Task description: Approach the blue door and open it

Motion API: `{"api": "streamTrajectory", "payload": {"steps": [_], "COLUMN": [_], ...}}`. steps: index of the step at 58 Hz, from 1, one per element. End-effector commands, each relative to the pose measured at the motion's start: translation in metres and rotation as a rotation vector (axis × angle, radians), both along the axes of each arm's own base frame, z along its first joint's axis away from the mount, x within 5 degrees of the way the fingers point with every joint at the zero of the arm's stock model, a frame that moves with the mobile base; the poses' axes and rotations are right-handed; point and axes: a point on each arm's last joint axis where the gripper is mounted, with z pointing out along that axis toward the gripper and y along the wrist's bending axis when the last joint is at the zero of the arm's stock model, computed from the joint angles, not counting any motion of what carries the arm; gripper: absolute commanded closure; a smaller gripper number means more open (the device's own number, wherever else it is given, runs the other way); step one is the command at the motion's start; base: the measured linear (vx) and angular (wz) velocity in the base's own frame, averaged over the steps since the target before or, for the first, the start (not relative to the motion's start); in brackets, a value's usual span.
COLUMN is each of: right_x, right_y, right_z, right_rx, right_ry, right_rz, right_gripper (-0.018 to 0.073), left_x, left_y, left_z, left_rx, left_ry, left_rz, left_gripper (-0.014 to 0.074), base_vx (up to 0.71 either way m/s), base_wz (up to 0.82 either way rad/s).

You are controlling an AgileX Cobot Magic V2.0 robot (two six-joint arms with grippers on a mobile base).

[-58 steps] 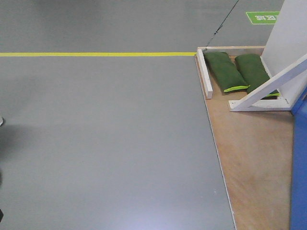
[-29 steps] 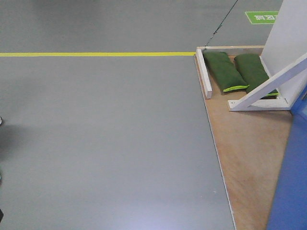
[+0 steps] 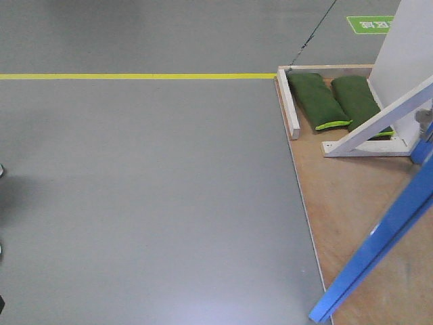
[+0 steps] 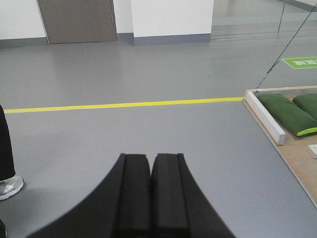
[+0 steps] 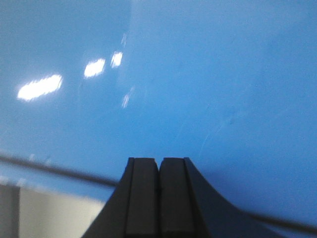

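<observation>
Right gripper (image 5: 159, 178), fingers pressed together and empty like the idle left gripper (image 4: 150, 183), faces the blue door (image 3: 379, 244), angled partly open over the plywood platform (image 3: 352, 196); the next move is probably a steady push wider.

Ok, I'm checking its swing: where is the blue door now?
In the front view the blue door slants across the lower right corner, over the wooden platform, below the white brace.
</observation>
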Motion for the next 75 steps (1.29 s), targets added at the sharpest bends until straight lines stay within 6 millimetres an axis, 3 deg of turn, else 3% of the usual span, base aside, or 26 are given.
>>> {"api": "streamTrajectory", "payload": {"steps": [1, 17, 28, 34, 51, 63, 75], "right_x": [0.003, 0.042, 0.095, 0.122, 0.146, 0.163, 0.166], "right_y": [0.006, -0.022, -0.019, -0.006, 0.024, 0.032, 0.038], "right_z": [0.017, 0.002, -0.021, -0.034, -0.029, -0.025, -0.027], "right_rx": [-0.002, 0.018, 0.096, 0.124, 0.125, 0.120, 0.117], "right_ry": [-0.109, -0.105, -0.076, -0.048, -0.056, -0.069, -0.058], "right_rz": [-0.045, -0.235, -0.211, -0.169, -0.046, -0.006, 0.020], "right_gripper": [0.0559, 0.0559, 0.0559, 0.0559, 0.0559, 0.0559, 0.0559], "left_x": [-0.001, -0.001, -0.001, -0.001, -0.001, -0.001, -0.001], "left_y": [-0.001, -0.001, -0.001, -0.001, -0.001, -0.001, -0.001], "left_z": [0.017, 0.017, 0.017, 0.017, 0.017, 0.017, 0.017], "left_rx": [-0.009, -0.009, -0.009, -0.009, -0.009, -0.009, -0.009], "left_ry": [-0.125, -0.125, -0.125, -0.125, -0.125, -0.125, -0.125], "left_rz": [-0.013, -0.013, -0.013, -0.013, -0.013, -0.013, -0.013], "left_gripper": [0.0524, 0.0524, 0.0524, 0.0524, 0.0524, 0.0524, 0.0524], "base_vx": [0.00, 0.00, 0.00, 0.00, 0.00, 0.00, 0.00], "base_wz": [0.00, 0.00, 0.00, 0.00, 0.00, 0.00, 0.00]}}
